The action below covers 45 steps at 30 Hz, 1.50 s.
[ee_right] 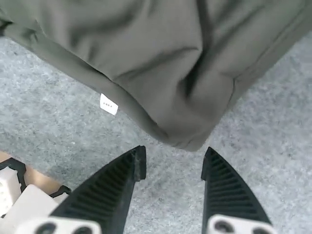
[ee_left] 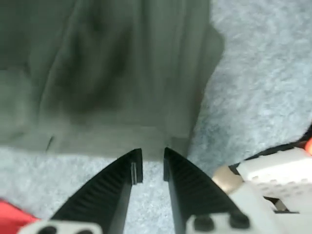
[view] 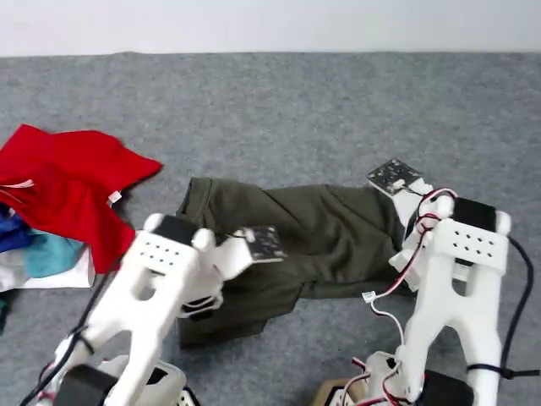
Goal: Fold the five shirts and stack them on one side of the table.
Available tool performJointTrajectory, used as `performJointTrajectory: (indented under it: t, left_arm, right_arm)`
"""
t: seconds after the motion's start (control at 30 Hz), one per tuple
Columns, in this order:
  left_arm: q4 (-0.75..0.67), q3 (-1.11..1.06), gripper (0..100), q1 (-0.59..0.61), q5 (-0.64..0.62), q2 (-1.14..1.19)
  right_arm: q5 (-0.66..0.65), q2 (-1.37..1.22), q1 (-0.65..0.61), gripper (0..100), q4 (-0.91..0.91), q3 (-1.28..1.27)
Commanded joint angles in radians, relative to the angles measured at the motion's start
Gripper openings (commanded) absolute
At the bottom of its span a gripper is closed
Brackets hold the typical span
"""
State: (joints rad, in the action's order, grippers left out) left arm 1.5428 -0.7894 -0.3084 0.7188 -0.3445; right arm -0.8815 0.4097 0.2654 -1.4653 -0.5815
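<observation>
Leftmost, at the table's [view: 338,101] nine o'clock, a red shirt [view: 68,186] is seen crumpled over a pile [view: 38,254] of other shirts. An olive shirt [view: 321,233] is spread at the centre. The left gripper [ee_left: 152,163], jaws parted narrowly, is poised at its seven o'clock hem. The right gripper [ee_right: 173,158], jaws partly open, is held just off its four o'clock corner.

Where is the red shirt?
In the high view the red shirt lies on the left side of the table, draped over a pile of other clothes, left of the olive shirt.
</observation>
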Motion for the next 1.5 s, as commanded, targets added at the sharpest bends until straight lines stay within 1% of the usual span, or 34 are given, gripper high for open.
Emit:
performJointTrajectory:
  t: [0.0,0.07,0.2,0.3,0.4,0.57,0.77,0.87,1.03,1.2,1.27,1.47]
  left_arm:
    - [0.018,0.038,9,-0.058,-0.012,0.074]
    - [0.015,0.036,9,-0.061,-0.011,0.129]
    - [-0.043,0.035,9,-0.061,-0.011,0.215]
    - [-0.092,0.035,8,-0.064,-0.011,0.272]
    - [-0.107,0.036,8,-0.066,-0.011,0.322]
    - [-0.144,0.041,1,-0.066,-0.011,0.367]
    - [-0.137,0.044,1,-0.066,-0.011,0.362]
    - [-0.091,0.054,0,-0.064,-0.011,0.362]
    - [0.051,0.134,0,-0.058,-0.005,0.353]
    - [0.158,0.22,0,-0.066,-0.002,0.238]
    - [0.198,0.229,0,-0.066,0.034,0.199]
    - [0.212,0.124,0,-0.035,0.1,0.135]
  right_arm:
    - [0.005,0.038,0.033,19.9,-0.008,0.018]
    - [0.006,0.038,0.039,19.9,-0.033,0.037]
    - [0.008,0.038,0.039,19.9,-0.076,0.095]
    - [0.008,0.038,0.038,19.9,-0.09,0.135]
    - [0.008,0.038,0.038,19.9,-0.09,0.15]
    - [0.008,0.036,0.038,19.9,-0.085,0.15]
    - [0.008,0.036,0.038,19.9,-0.081,0.15]
    - [0.008,0.036,0.038,19.9,-0.081,0.15]
    - [0.008,0.036,0.038,19.9,-0.081,0.15]
    - [0.008,0.036,0.039,19.9,-0.081,0.15]
    - [0.008,0.036,0.039,19.9,-0.081,0.15]
    - [0.008,0.036,0.039,19.8,-0.081,0.15]
